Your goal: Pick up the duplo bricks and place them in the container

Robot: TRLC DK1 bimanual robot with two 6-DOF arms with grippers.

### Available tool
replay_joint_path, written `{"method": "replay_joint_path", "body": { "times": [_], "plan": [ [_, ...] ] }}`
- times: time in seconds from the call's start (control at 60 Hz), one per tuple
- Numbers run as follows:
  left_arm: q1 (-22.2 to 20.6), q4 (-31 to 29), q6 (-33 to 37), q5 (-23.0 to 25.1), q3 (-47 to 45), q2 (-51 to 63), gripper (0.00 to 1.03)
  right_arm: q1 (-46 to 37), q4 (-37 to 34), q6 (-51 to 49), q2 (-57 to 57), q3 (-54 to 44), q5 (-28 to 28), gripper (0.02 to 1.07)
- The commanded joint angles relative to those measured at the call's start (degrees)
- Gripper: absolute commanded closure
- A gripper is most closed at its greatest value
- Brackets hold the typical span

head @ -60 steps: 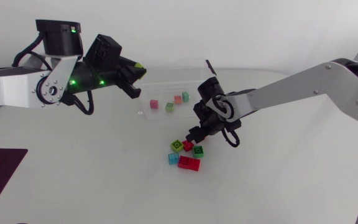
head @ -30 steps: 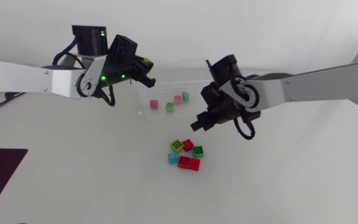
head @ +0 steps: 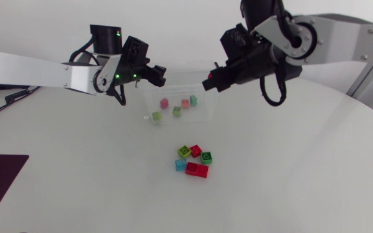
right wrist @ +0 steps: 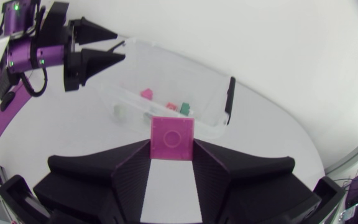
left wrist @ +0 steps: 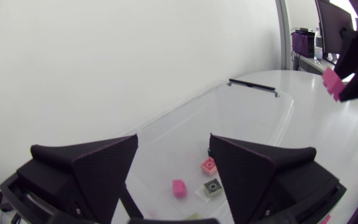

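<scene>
Up and away goes the right arm [head: 329, 32]: a second ago it was low over the loose bricks, now it has lifted clear and swung to the far right end of the container [head: 203, 110]. The left arm [head: 37, 65] has shifted only slightly, still at the container's far left corner. One more difference: the left gripper [head: 155, 74] showed a flash of lime before, and now a lime brick [head: 157, 116] lies at the near left corner of the container, which was bare a moment ago. It looks like a completed drop. The fingers are spread wide with nothing between them, hanging above the bricks already in the container.

The right gripper [head: 214, 81] is closed on a magenta brick [right wrist: 173, 138], pinched from both sides. The brick stands proud of the fingertips, so the grip looks shallow. The container lies ahead of the gripper, not yet squarely under it.

What could go wrong? Both grippers crowd the same container, so a careless move inward could knock them together. The right gripper sits high and near the rim, and an early release could send the brick off the wall and onto the table [head: 290, 168]. A shallow pinch might also let it slip on the way.

The pile of five bricks [head: 193, 160] has not budged and awaits its turn.
</scene>
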Motion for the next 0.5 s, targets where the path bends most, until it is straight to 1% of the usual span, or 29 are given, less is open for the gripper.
{"method": "replay_joint_path", "body": {
  "times": [0.0,0.083,0.233,0.25,0.317,0.35,0.483],
  "plan": [
    [1.0,0.0,-1.8,-0.2,-3.4,-6.0,0.05,-0.5,-0.8,-0.5,2.0,4.4,0.4,0.69],
    [1.0,-1.4,-1.7,0.6,-7.5,-11.2,0.05,-0.7,-0.6,-0.6,4.1,7.3,0.1,0.69],
    [0.6,-8.5,-0.4,7.0,-13.4,-18.6,0.05,-1.9,0.1,-1.0,10.3,14.2,-0.7,0.69],
    [0.4,-10.4,0.6,8.0,-14.2,-19.5,0.05,-2.0,0.2,-1.0,11.0,15.1,-0.7,0.69],
    [-0.5,-13.6,2.3,10.8,-17.1,-21.4,0.06,-2.2,0.4,-0.9,14.1,17.9,-0.7,0.69],
    [-1.3,-15.5,4.4,11.5,-18.5,-21.8,0.06,-2.2,0.5,-0.9,15.6,19.3,-0.7,0.69],
    [-3.7,-17.6,8.1,12.4,-23.3,-22.1,0.06,-2.3,1.4,-0.9,20.3,23.2,-0.7,0.69]
  ]
}}
